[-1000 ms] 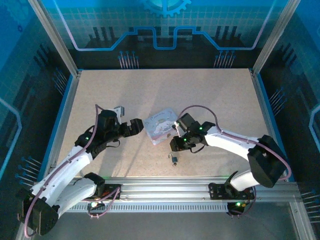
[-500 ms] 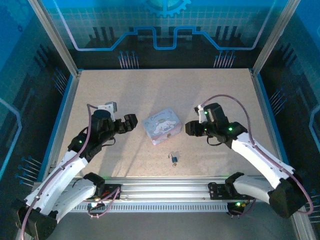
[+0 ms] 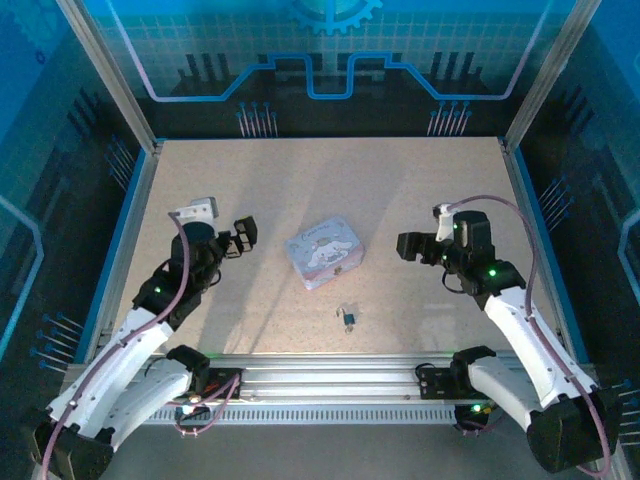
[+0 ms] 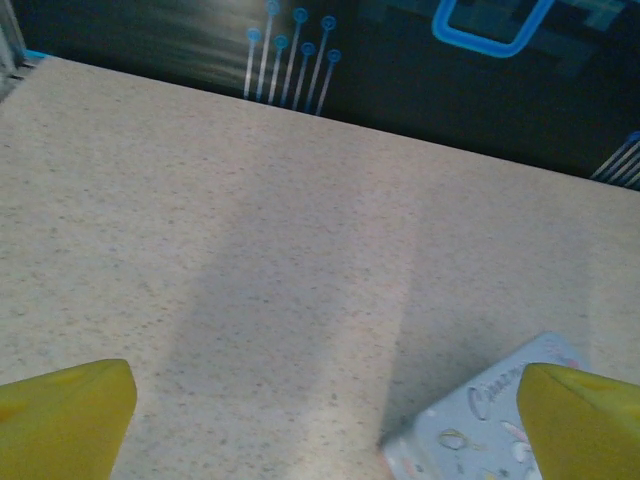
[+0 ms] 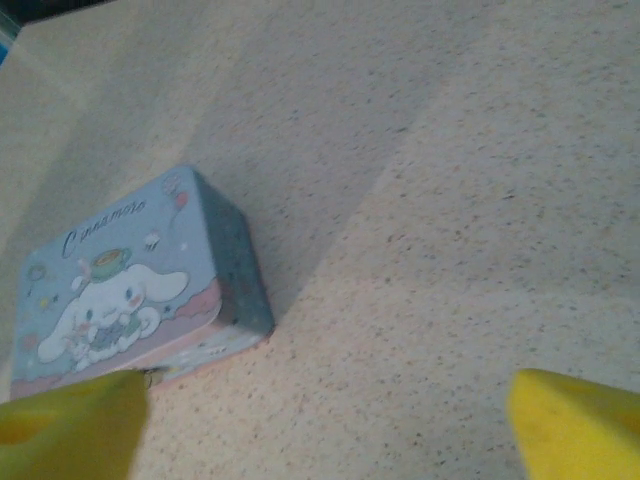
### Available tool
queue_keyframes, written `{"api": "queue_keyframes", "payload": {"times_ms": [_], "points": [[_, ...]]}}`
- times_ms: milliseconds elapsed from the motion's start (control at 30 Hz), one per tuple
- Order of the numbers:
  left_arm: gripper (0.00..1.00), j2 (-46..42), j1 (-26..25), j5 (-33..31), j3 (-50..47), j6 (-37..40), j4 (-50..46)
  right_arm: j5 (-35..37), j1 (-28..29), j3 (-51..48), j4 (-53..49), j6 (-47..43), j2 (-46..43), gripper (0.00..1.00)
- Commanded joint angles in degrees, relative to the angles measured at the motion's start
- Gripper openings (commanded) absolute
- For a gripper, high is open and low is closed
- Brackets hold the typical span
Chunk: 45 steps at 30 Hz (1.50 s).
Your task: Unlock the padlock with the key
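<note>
The padlock (image 3: 347,319) is a tiny dark lump lying on the table in front of the lavender tin box (image 3: 325,253). At this size I cannot tell the key apart from it. My left gripper (image 3: 240,237) hovers left of the box, open, its yellow fingertips (image 4: 62,422) wide apart with bare table between them and the box's corner (image 4: 480,430) at the right. My right gripper (image 3: 409,246) hangs right of the box, open and holding nothing. In the right wrist view the box (image 5: 130,285) lies off to the left, beyond the fingertips (image 5: 575,428).
The speckled beige table (image 3: 330,180) has low blue walls at its left and right edges and a dark panel at the back. A metal rail (image 3: 330,385) carrying both arm bases runs along the near edge.
The right gripper has drawn back to the right, away from the box front, and opened wide. The left gripper has pulled back to the left. The padlock lies where it was.
</note>
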Motion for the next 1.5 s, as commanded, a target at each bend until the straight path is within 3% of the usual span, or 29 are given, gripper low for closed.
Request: {"api": "queue_keyframes", "payload": {"times_ms": [0, 200, 433, 900, 1033, 1233, 1367, 1467], "points": [[0.99, 0.5, 1.0, -4.8, -2.6, 4.2, 4.5, 0.7, -2.7, -1.9, 4.8, -2.1, -0.7, 1.0], [0.99, 2.8, 3.4, -5.2, -6.1, 7.5, 10.4, 6.2, -3.6, -7.4, 14.6, -9.3, -1.1, 1.0], [0.99, 5.9, 7.7, -5.0, -13.6, 9.9, 24.1, 12.2, -4.5, -14.8, 29.0, -14.0, 1.1, 1.0], [0.99, 15.3, 13.7, 2.6, -19.3, 13.7, 38.3, 9.1, -7.1, -19.2, 55.5, -15.3, 20.6, 1.0], [0.99, 17.4, 14.3, 5.3, -19.6, 14.0, 39.6, 6.2, -7.1, -16.6, 55.2, -20.1, 23.5, 1.0], [0.99, 21.0, 14.6, 6.5, -20.2, 14.0, 42.5, 5.3, -7.5, -20.2, 68.2, -22.2, 29.2, 1.0], [0.99, 23.0, 14.9, 7.3, -20.3, 14.2, 44.2, 4.0, -7.4, -20.0, 72.2, -23.1, 33.6, 1.0], [0.99, 24.5, 15.1, 7.6, -20.4, 14.3, 45.9, 5.4, -7.7, -16.4, 65.3, -21.9, 34.0, 1.0]]}}
